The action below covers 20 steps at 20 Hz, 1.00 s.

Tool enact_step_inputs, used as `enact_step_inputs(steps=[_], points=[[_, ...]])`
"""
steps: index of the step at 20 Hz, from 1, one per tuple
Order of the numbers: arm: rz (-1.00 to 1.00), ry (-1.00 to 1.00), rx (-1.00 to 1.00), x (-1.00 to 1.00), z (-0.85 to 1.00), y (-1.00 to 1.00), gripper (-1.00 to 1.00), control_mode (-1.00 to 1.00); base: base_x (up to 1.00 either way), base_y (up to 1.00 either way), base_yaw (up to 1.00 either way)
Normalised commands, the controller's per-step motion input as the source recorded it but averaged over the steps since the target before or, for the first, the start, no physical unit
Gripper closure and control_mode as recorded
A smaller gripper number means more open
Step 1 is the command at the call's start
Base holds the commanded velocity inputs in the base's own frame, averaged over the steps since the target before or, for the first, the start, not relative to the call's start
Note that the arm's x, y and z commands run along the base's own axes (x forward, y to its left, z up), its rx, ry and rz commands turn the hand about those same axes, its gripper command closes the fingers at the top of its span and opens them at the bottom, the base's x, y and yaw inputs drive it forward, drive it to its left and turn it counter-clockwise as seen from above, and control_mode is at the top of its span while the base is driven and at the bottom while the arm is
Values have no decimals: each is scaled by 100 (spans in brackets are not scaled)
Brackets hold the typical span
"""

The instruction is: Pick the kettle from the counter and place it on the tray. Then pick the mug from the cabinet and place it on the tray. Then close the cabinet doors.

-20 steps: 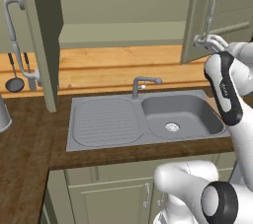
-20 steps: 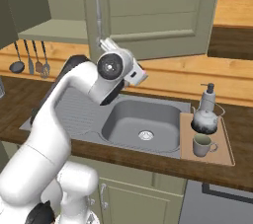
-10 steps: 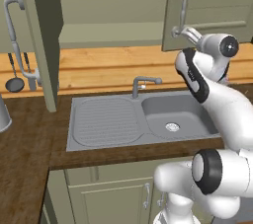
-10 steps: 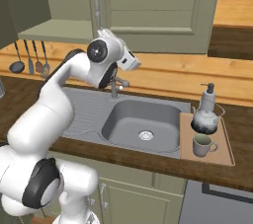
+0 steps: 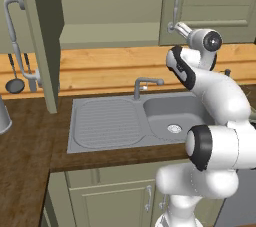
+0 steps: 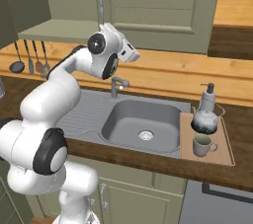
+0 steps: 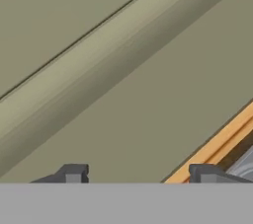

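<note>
**Right door nearly shut, left door wide open**

Left base view: above the dark counter, the left cabinet door stands open.

Right base view: kettle and mug sit on the tray, far right.

Hand view: the gripper faces the door panel, jaws apart, holding nothing. It could slip off the door.

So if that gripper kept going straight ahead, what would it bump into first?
Most likely the olive-grey panelled cabinet door: the gripper faces its panel close up, jaws apart with nothing between them. How near is hard to judge.
</note>
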Motion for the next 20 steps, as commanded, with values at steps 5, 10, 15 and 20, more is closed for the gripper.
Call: enact_step_inputs(steps=[5, 10, 15, 20], points=[[-2, 2, 0, 72, -22, -4, -100, -100, 0, 0, 0], [0, 9, 0, 23, -82, -7, -100, -100, 0, 0, 0], [-5, 24, 0, -15, -62, 10, -100, -100, 0, 0, 0], [-3, 18, -2, -62, -15, 37, -100, -100, 0, 0, 0]])
